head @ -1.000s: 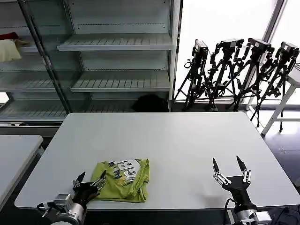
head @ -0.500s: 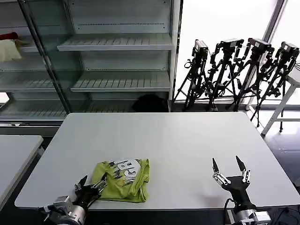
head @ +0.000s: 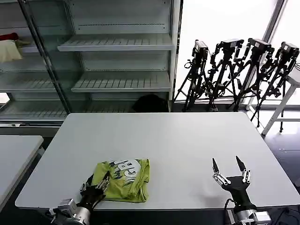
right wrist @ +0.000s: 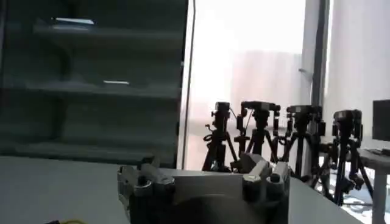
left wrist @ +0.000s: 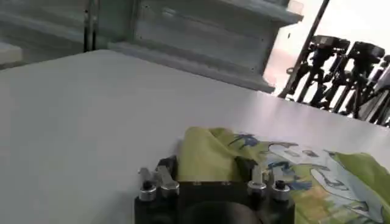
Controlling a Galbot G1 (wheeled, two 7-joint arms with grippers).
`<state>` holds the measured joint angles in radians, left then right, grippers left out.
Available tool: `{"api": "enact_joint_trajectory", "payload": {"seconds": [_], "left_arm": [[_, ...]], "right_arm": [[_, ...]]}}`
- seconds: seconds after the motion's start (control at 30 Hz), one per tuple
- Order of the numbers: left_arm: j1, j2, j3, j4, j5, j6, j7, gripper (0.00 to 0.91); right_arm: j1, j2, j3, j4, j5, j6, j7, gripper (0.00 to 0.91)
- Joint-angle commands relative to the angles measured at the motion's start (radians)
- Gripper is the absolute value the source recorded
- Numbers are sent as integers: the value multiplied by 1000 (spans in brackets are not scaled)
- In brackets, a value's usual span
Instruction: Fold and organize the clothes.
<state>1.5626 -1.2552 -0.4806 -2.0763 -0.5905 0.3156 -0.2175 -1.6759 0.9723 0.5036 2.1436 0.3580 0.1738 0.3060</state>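
White surface (head: 178,140) near empty shelves, folded green T-shirt (head: 123,180) by its front edge.
Left claw (head: 95,191) grips the shirt's near-left corner; right claw (head: 230,174) waits open, well apart. Tugging could undo the fold.

White table (head: 178,140) bearing folded T-shirt (head: 123,180).

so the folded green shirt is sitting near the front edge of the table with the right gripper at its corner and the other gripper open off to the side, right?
Not quite: it is the left gripper at the corner of the folded green shirt, as the head view shows. The shirt does lie near the table's front edge, and the other one, the right gripper, is open off to the side.
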Motion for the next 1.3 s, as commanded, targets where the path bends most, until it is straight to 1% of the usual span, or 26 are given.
{"api": "enact_joint_trajectory", "payload": {"seconds": [0.03, 0.33, 0.43, 0.47, 0.53, 0.6, 0.73, 0.83, 0.87, 0.93, 1.03, 1.07, 1.13, 1.17, 1.2, 1.27, 1.3], "left_arm": [[11, -12, 16, 15, 9, -40, 24, 10], [10, -8, 44, -4, 87, -128, -4, 0], [-1, 17, 15, -14, 85, -138, -22, 0], [-7, 36, -6, -22, 78, -138, -28, 0], [-11, 76, -39, -31, 55, -137, -34, 0], [-17, 144, -93, -38, 10, -133, -44, 0], [-15, 255, -223, -36, -67, -112, -38, 0], [-5, 360, -351, -18, -88, -108, -16, 0], [0, 384, -388, -12, -102, -106, -7, 0], [11, 465, -489, 13, -112, -94, 31, 0], [13, 574, -577, 41, -103, -84, 82, 0], [4, 598, -598, 48, -92, -83, 103, 0], [-40, 631, -597, 45, -44, -66, 173, 0], [-53, 633, -584, 40, -14, -65, 185, 0], [-71, 626, -546, 29, 65, -71, 219, 0], [-75, 583, -451, 7, 194, -90, 268, 0], [-82, 553, -353, 8, 248, -99, 298, 0]], "right_arm": [[0, 1, -1, 1, 0, 1, 0, 907], [3, -1, -2, 2, -1, 3, 2, 907], [7, 2, -4, 5, -2, 1, 2, 907], [7, 3, -5, 6, -4, 1, 2, 907], [8, 3, -5, 8, -4, 1, 2, 907], [10, 3, -5, 9, -5, 0, 2, 907], [15, 3, -7, 12, -4, -1, 2, 907], [20, 3, -11, 12, -4, 0, 2, 907], [20, 2, -11, 12, -4, 0, 2, 907], [21, 2, -11, 13, -3, 2, 3, 907], [18, -2, -8, 14, -2, 7, 3, 907], [16, -3, -7, 13, -1, 11, 3, 907], [15, -3, -6, 11, -1, 15, 4, 907], [16, -3, -7, 10, -1, 15, 3, 907], [16, -3, -7, 9, -1, 16, 3, 907], [19, 0, -11, 8, -2, 16, 3, 907], [20, 1, -12, 8, -2, 15, 2, 907]]}}
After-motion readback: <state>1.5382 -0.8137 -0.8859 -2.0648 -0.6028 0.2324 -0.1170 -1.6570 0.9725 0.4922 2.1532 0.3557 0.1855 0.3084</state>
